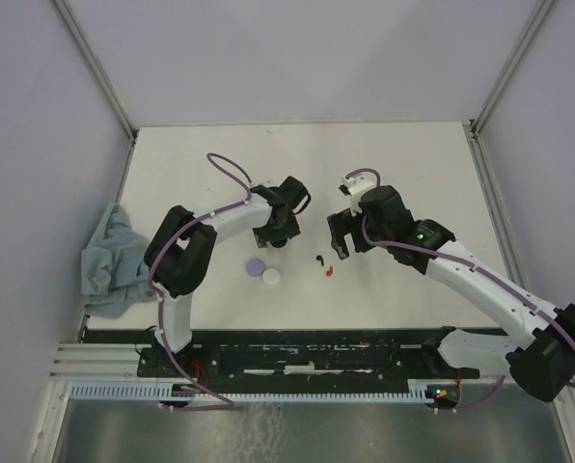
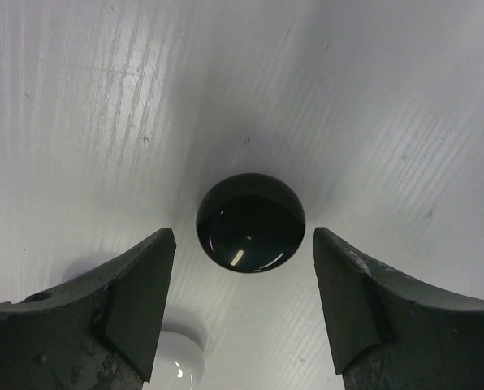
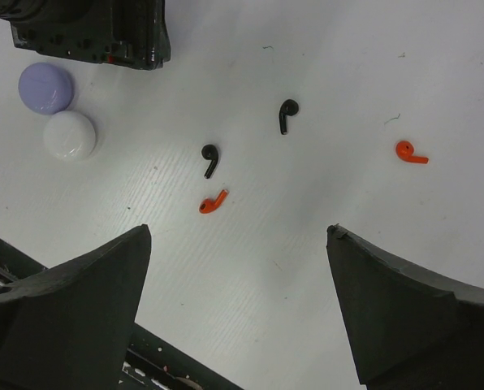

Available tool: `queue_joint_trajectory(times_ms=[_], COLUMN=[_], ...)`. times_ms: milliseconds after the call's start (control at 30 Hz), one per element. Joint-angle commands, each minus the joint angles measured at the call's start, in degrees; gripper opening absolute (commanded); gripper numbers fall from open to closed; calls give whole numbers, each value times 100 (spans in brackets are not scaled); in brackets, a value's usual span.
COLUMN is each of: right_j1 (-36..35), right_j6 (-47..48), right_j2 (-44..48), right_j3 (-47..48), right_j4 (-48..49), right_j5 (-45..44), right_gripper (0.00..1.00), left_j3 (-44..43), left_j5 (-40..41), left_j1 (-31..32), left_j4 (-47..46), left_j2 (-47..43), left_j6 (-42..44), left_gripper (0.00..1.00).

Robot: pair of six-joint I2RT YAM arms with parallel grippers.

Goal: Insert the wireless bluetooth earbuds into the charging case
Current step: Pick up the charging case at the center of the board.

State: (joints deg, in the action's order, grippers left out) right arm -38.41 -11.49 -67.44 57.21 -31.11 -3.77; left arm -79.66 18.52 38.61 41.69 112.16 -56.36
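Both grippers show from above: my left gripper [image 1: 280,231] hangs by a lilac disc [image 1: 256,265] and a white disc [image 1: 271,277], my right gripper [image 1: 341,243] beside the earbuds [image 1: 323,265] lying loose on the table [image 1: 413,164].

Left wrist: fingers spread, empty, flanking a glossy black domed case [image 2: 251,223] without touching it.

Right wrist: jaws wide, holding nothing, above two black and two orange-red buds, smooth stemmed plastic. I judge none is housed yet.

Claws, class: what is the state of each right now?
Left claw: open, over the black round case, not gripping.
Right claw: open, holding nothing.
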Motion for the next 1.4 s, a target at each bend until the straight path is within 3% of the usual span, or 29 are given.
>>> queue_joint_trajectory(times_ms=[0,267,567,933,1367], right_j1=[31,44,39,167,440], right_j6=[41,28,-51,-196,-311], right_j2=[172,150,87,-146,-779], right_j3=[-8,5,146,533,1755], right_j4=[110,71,-85,-454,-946], right_j5=[-126,-71,-71,37,1282], right_gripper=[98,98,97,97,93], left_j3=[-315,-243,310,1511,2780], left_j5=[371,441,331,-325,-1299], left_j1=[-3,-11,-9,14,135], left_j4=[47,-115,-634,-2128,-4096], left_j2=[190,325,-147,-1528,-3466], left_j6=[-263,-158,356,2218,4733], left_gripper=[75,69,55,49,46])
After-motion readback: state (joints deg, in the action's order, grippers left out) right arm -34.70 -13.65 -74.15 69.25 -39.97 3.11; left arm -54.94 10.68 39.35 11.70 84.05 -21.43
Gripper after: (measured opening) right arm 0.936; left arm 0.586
